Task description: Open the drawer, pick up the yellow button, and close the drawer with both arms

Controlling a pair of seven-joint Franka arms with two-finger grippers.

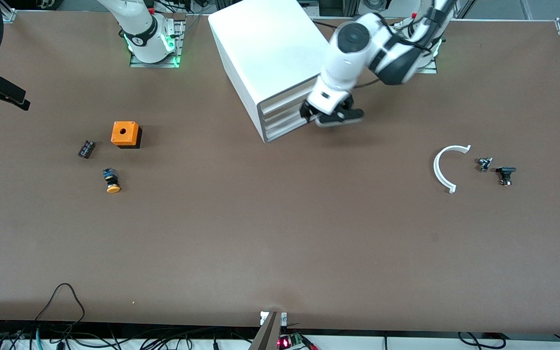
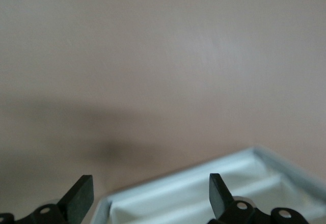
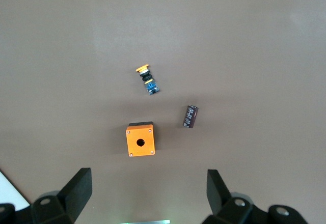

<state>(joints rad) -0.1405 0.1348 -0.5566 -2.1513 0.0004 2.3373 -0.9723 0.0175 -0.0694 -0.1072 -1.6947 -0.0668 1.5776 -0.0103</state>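
**Drawer approach, button lying outside**

Left gripper (image 1: 331, 115), jaws spread, is hovering at the cabinet's (image 1: 270, 48) front by the drawer (image 1: 282, 99). Right gripper (image 3: 147, 196), spread, is waiting over the orange cube (image 1: 125, 134); the button (image 1: 112, 180) is lying on the desk (image 1: 280, 233) near it. A misjudged reach risks the fingers slipping off the rim.

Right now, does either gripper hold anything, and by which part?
Nothing is held. The left gripper is open at the cabinet front; the right gripper is open too.

Brown tabletop (image 1: 280, 233) under even light, cables (image 1: 61, 311) along its nearer edge.
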